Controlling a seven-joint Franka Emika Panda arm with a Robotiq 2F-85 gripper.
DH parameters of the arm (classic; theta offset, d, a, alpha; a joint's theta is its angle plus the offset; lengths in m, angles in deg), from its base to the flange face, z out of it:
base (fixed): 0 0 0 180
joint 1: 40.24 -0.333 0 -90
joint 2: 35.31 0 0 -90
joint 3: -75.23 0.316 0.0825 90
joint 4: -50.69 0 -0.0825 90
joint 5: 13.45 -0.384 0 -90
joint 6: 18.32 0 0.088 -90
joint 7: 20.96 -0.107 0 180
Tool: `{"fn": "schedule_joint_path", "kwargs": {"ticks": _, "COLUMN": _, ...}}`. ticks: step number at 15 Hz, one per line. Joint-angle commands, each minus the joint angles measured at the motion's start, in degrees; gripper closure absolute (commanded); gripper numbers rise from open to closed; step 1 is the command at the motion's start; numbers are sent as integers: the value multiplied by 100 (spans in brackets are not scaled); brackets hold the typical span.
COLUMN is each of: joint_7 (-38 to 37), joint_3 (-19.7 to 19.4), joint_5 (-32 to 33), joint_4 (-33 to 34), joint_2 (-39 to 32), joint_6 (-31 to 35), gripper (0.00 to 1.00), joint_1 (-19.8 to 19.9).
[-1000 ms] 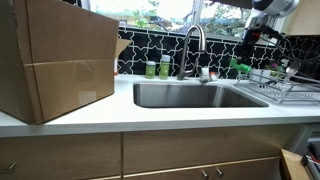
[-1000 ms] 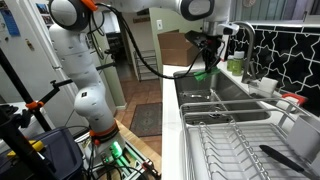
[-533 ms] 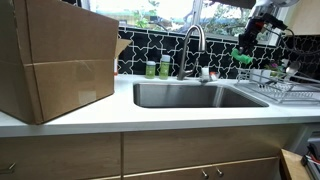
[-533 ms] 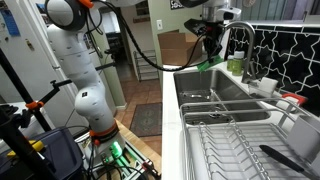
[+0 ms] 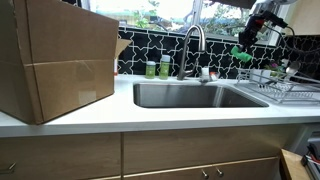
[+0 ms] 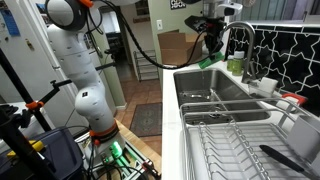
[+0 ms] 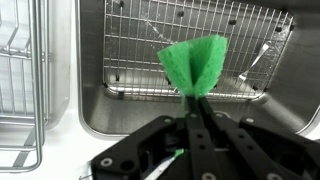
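Over the last second the end effector (image 5: 247,43) has risen, lifting the pinched green cloth (image 5: 242,54) higher above the sink (image 5: 190,96). In an exterior view, end effector (image 6: 212,50) and cloth (image 6: 208,62) barely drifted sideways. Most of the climb came first. Over the last half second it has perhaps edged up slightly, though that is hard to judge at this range.

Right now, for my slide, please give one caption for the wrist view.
Gripper pinching a folded green sponge above the sink, whose bottom holds a wire grid.
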Motion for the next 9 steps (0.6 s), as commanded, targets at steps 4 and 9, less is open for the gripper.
{"fn": "schedule_joint_path", "kwargs": {"ticks": 4, "joint_7": -83, "joint_3": -110, "joint_5": -83, "joint_4": 133, "joint_2": -47, "joint_6": -163, "gripper": 99, "joint_1": -125}}
{"fn": "schedule_joint_path", "kwargs": {"ticks": 9, "joint_7": -93, "joint_3": -87, "joint_5": -86, "joint_4": 109, "joint_2": -32, "joint_6": -85, "gripper": 99, "joint_1": -185}}
